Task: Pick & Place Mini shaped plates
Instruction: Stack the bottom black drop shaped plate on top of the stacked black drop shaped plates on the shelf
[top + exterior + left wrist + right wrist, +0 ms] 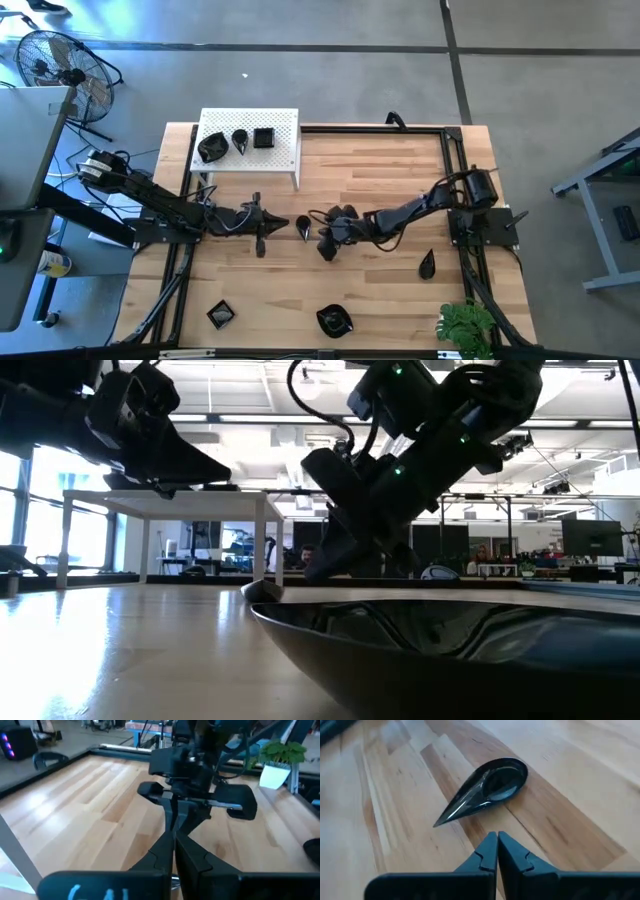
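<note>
2 grippers meet near the middle of the wooden table (380, 170). The right gripper (497, 851) has its fingers pressed together on nothing, its tips just short of a glossy black teardrop plate (485, 789) lying flat on the boards between the 2 arms. The left gripper (174, 851) is likewise closed and empty, pointing across at the right arm.

3 more black plates sit on the white perforated stand (285, 150) at the far left: a leaf-like plate (210, 147), a small teardrop (240, 139) and a square one (264, 138). Along the near edge lie a square plate (220, 315) at left and a wavy round plate (334, 321) in the middle; another teardrop (427, 264) rests at right, beyond a potted plant (466, 325). No writing can be read.
</note>
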